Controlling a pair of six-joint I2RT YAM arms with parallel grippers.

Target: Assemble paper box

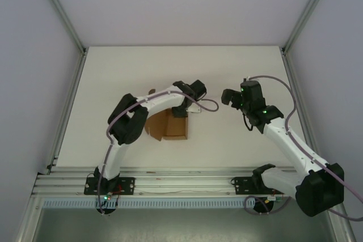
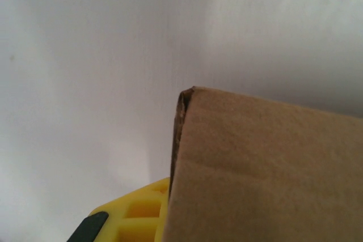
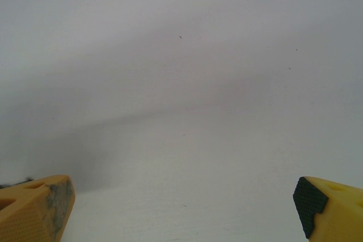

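Tabletop (image 1: 227,72) holds paper box (image 1: 172,127), edge pinched in left gripper (image 1: 182,111).

The paper box (image 1: 169,126) is plain brown cardboard, part-folded and resting left of centre on my white table (image 1: 113,77) — one pale panel faces up, and darker flaps angle off at its left side. Seen from my left wrist, a panel of it (image 2: 266,168) stands very close, tilted, its top corner rounded and its raw edge running down the left side — matte, faintly creased.
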